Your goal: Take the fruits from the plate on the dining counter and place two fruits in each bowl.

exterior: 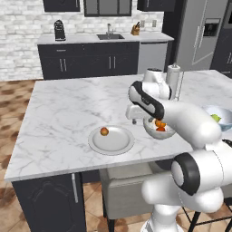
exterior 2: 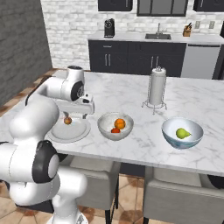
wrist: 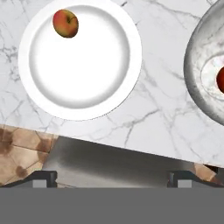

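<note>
Pincer (wrist: 112, 177), spread and empty, hovers above the plate (wrist: 127, 83), the brownish-red fruit (wrist: 65, 23) well apart.

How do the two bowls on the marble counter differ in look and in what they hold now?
The speckled bowl is white-grey; the blue bowl is light blue outside, pale inside. The speckled bowl holds two fruits, orange and red-orange; the blue bowl holds one yellow-green fruit. The speckled bowl stands nearer the plate. Both are deep, round, upright.
</note>
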